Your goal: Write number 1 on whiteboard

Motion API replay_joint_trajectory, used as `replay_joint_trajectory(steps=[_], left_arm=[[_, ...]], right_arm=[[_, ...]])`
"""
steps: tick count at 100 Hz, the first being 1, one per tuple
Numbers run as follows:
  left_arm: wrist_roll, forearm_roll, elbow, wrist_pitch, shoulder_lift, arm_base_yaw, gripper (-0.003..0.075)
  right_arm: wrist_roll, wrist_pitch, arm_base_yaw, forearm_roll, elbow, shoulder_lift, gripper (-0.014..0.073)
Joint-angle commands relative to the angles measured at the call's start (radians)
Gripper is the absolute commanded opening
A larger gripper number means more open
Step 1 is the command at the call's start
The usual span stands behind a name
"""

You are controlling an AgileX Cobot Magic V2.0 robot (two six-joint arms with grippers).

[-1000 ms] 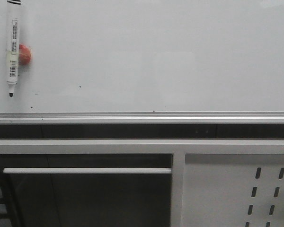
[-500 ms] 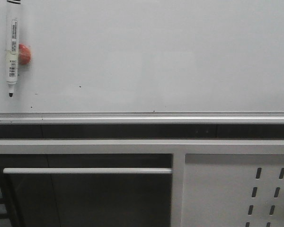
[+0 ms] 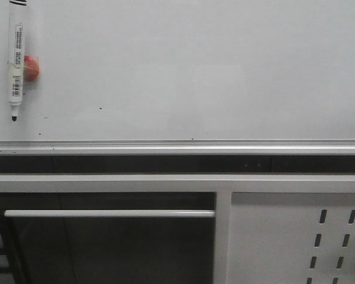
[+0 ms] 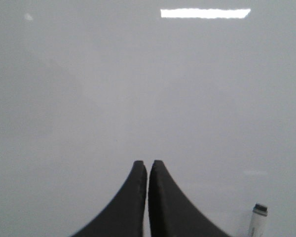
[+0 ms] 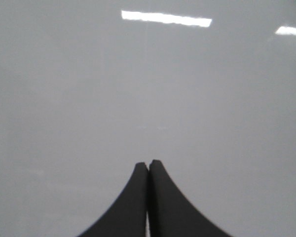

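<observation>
The whiteboard [image 3: 195, 71] fills the upper half of the front view, glossy white with a silver frame edge along its bottom. A white marker [image 3: 15, 59] hangs tip down at its far left, held by a red magnet [image 3: 31, 67]. No number 1 stroke shows on the board, only tiny black specks. My left gripper [image 4: 148, 164] is shut and empty, facing the bare board [image 4: 138, 89], with the marker's end [image 4: 256, 222] off to one side. My right gripper [image 5: 148, 164] is shut and empty, facing bare board [image 5: 148, 89]. Neither gripper shows in the front view.
Below the board's frame are a dark gap, a grey metal rail [image 3: 106, 213] and a white metal panel with slotted holes [image 3: 296, 236] at the lower right. Ceiling lights reflect on the board in both wrist views.
</observation>
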Motion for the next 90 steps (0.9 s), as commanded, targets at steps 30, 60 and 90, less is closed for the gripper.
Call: replay_joint_trajectory(steps=[30,60,90], left_arm=[[-0.161,-0.038,-0.02,-0.103,-0.027,-0.008,-0.0018],[-0.302,0.182,-0.278,0.193,0.054,-0.033,-0.0018],[-0.336,0.256,-0.558,0.414,0.295,-0.186,-0.0018]], right_arm=[[0.196,0.007,0.002,-0.002,-0.022,-0.016,-0.0071],[0.257,0.754,0.002,0.03,-0.337,0.035,-0.0067],[0.236,0.896,0.002,0.165,-0.506,0.131,-0.0071]])
